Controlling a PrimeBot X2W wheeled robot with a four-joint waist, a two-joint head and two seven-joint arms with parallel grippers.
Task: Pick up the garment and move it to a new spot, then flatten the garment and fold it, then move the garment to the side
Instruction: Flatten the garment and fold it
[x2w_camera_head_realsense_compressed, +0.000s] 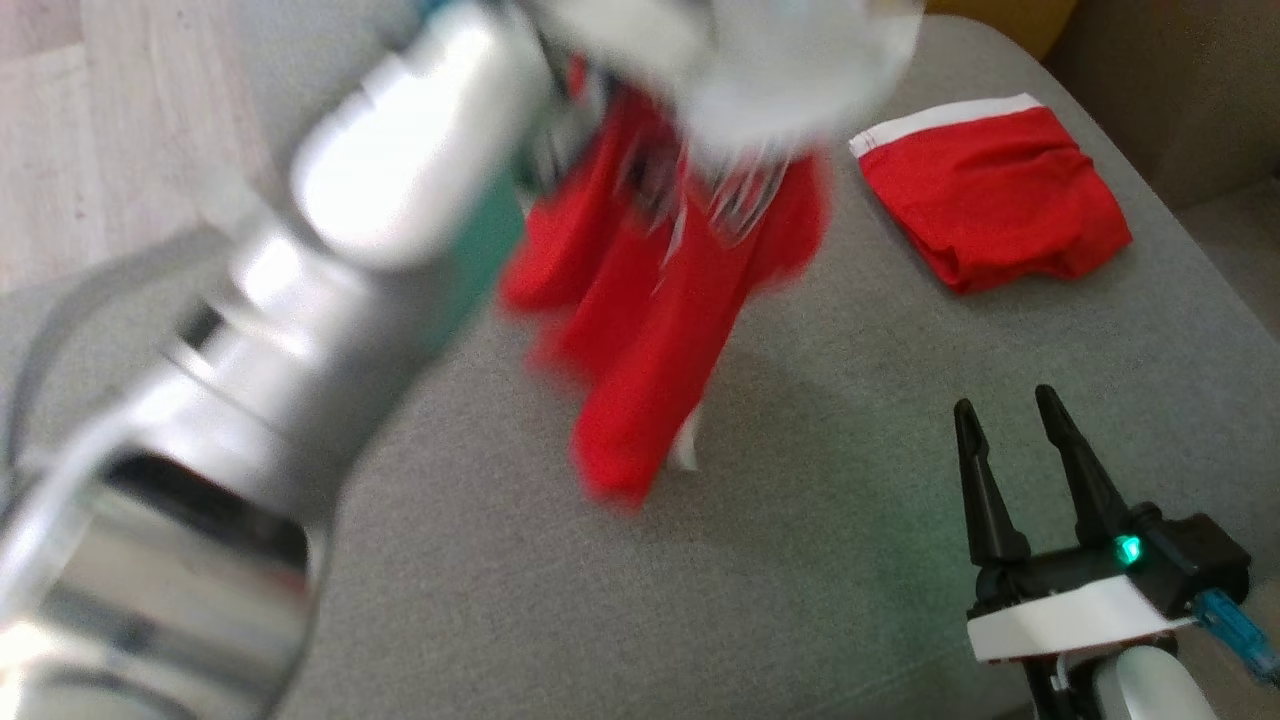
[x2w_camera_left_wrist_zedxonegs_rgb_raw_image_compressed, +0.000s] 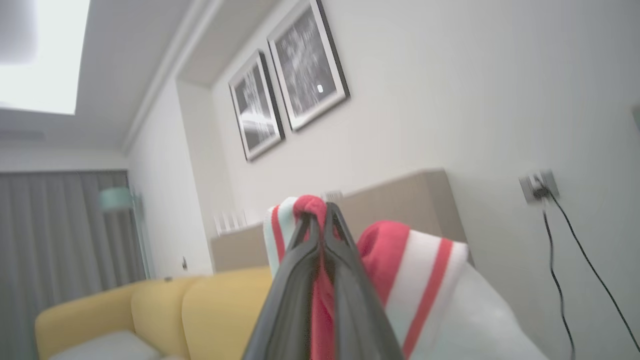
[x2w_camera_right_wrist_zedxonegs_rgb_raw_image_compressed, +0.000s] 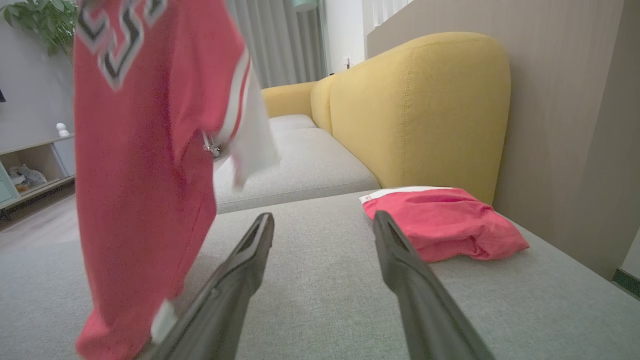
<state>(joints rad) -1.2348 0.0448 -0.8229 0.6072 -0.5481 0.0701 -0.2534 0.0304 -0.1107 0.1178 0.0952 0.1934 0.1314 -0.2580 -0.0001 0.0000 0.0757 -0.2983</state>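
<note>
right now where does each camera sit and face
Head view: on the head, looking down at the grey seat; left arm, open right gripper.
Left wrist view: on the left wrist, tilted up at framed pictures; left gripper shut on the red jersey.
Right wrist view: low over the seat, facing the yellow sofa back; its open fingers.
Shared: head and right wrist both show the red jersey and folded red garment.

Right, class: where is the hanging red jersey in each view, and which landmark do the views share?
Head view: red jersey hangs upper centre.
Left wrist view: bottom centre, pinched between the left fingers.
Right wrist view: hanging at left.
Shared landmark: yellow sofa back, in both wrist views.
</note>
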